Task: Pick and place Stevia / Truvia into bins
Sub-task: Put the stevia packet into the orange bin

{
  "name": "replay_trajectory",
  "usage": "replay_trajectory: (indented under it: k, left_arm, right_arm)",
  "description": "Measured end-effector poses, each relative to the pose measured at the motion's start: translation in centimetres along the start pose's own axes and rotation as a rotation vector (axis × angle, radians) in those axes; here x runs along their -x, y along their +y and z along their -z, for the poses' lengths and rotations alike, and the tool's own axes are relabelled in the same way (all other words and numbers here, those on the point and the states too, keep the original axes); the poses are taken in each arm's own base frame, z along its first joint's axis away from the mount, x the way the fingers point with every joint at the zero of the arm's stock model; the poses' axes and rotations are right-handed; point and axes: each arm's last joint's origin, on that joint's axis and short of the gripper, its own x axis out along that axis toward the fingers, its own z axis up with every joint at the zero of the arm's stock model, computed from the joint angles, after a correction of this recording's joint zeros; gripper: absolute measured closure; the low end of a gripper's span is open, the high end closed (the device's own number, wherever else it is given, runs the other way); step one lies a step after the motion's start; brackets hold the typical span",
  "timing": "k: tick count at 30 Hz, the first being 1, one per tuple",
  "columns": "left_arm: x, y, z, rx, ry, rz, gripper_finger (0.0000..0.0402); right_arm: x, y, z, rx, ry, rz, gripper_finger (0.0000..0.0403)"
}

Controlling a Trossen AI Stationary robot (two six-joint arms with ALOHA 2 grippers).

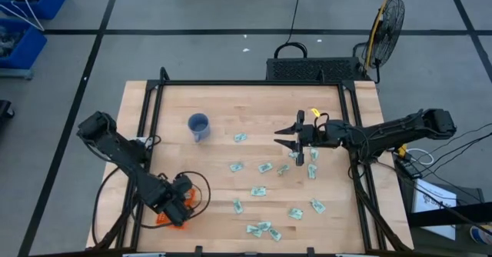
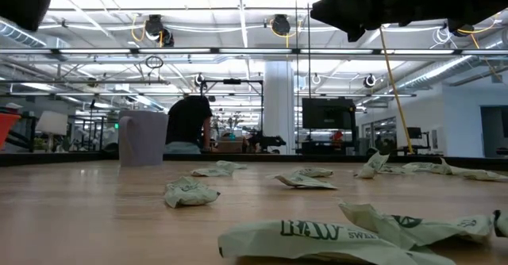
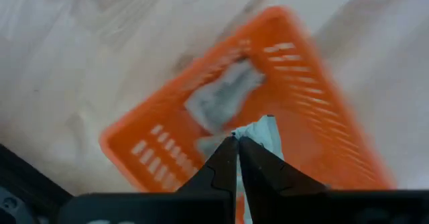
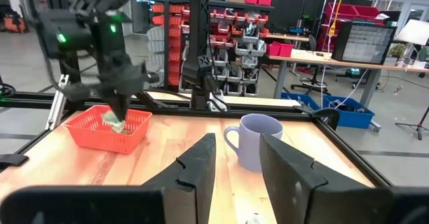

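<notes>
Several pale green and white sachets (image 1: 259,191) lie flat and scattered over the right half of the table, and show close up in the low view (image 2: 190,191). The orange mesh basket (image 1: 164,221) sits at the near left corner with a sachet (image 3: 224,100) lying on its floor. My left gripper (image 3: 237,140) hovers over the basket (image 3: 167,147), shut on one sachet. My right gripper (image 4: 238,143) is open, raised above the table's middle right (image 1: 283,138), pointing toward the blue cup (image 4: 258,140) and touching nothing. My left gripper pinches a sachet by one end (image 3: 266,131) between its two fingertips, coming from above and pointing down. The sachet is lifted clear; in the right wrist view its free end (image 4: 118,124) hangs below the fingers, inside the basket's rim.
The blue cup (image 1: 198,126) stands upright at the far left of the table's middle. A black frame rail (image 1: 246,82) borders the table's far and side edges. Bare wood lies between the cup and the basket. A person (image 2: 189,124) sits in the room beyond.
</notes>
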Motion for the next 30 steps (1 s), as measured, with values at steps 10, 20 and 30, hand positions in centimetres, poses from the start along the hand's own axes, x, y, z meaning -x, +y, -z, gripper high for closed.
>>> replay_trajectory:
  k: [10, 20, 30]
  left_arm:
    - [-1.3, 0.8, -0.8, 0.034, 0.082, -0.035, 0.0345]
    - [1.2, -1.1, -4.6, -0.097, 0.123, 0.199, 0.0349]
    - [6.5, -2.1, -10.7, -0.443, -0.363, 0.212, 0.0375]
  right_arm:
    - [0.0, 0.0, 0.0, 0.0, 0.0, 0.0, 0.0293]
    - [0.0, 0.0, -0.1, -0.001, -0.008, 0.001, 0.0294]
    - [0.0, 0.0, -0.1, -0.001, -0.008, 0.001, 0.0293]
